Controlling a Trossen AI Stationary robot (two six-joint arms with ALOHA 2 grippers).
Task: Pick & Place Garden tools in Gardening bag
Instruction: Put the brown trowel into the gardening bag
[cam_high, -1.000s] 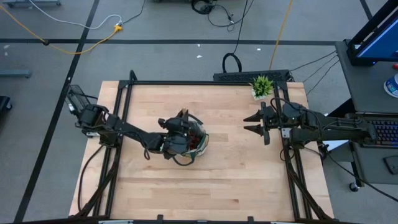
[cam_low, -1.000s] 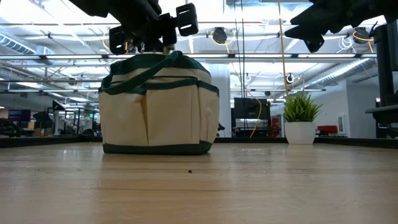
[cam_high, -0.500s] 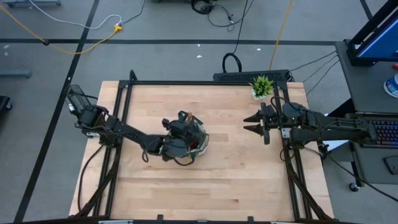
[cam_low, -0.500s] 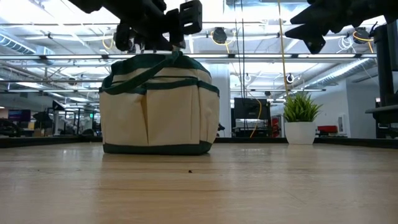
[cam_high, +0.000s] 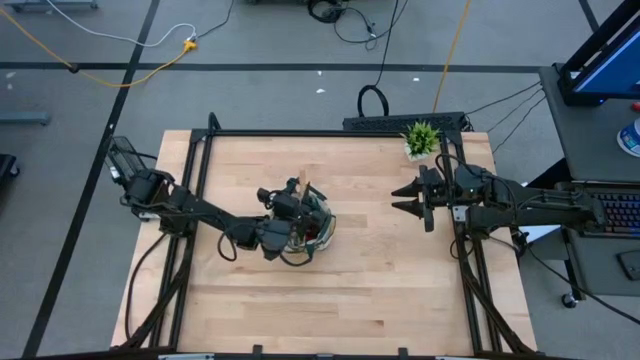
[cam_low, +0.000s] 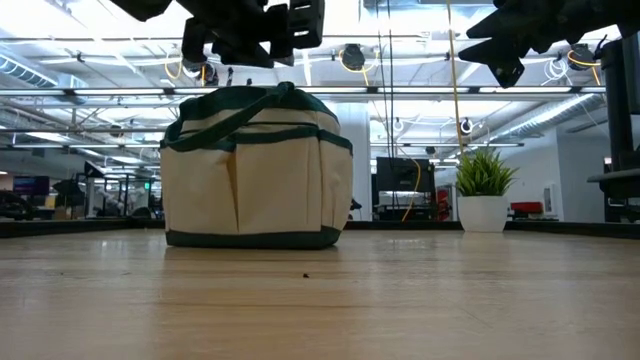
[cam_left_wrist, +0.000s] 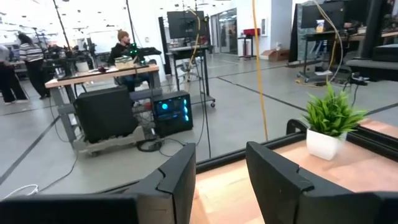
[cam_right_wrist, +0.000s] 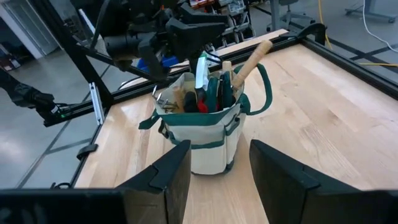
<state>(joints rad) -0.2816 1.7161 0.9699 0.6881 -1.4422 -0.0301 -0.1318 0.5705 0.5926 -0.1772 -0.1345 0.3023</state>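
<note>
Khaki fabric with dark green trim marks the bag (cam_high: 312, 226), which stands upright on the wooden table (cam_high: 350, 290), left of the middle. From the left side the left arm reaches across to it, and the left gripper (cam_high: 285, 203) hangs just above the bag's open top, clear of the rim in the low view. Its fingers (cam_left_wrist: 177, 180) stand parted with nothing between them; past them the wrist view shows only the room and the plant (cam_left_wrist: 329, 121). Tools (cam_right_wrist: 208, 90) stick up out of the bag: a wooden handle (cam_right_wrist: 252, 59) leans out over the rim, beside green handles, something red and a metal blade. Dark looped handles (cam_right_wrist: 264, 93) stick out at the bag's sides. Farther right, well apart from the bag, the right gripper (cam_high: 405, 198) hovers above the table near its right edge, pointing toward the bag. Its fingers (cam_right_wrist: 171, 171) are spread too, empty, with the bag framed between them in its own wrist view. The potted plant (cam_high: 421, 139) sits at the far right corner of the table, near the right arm.
</note>
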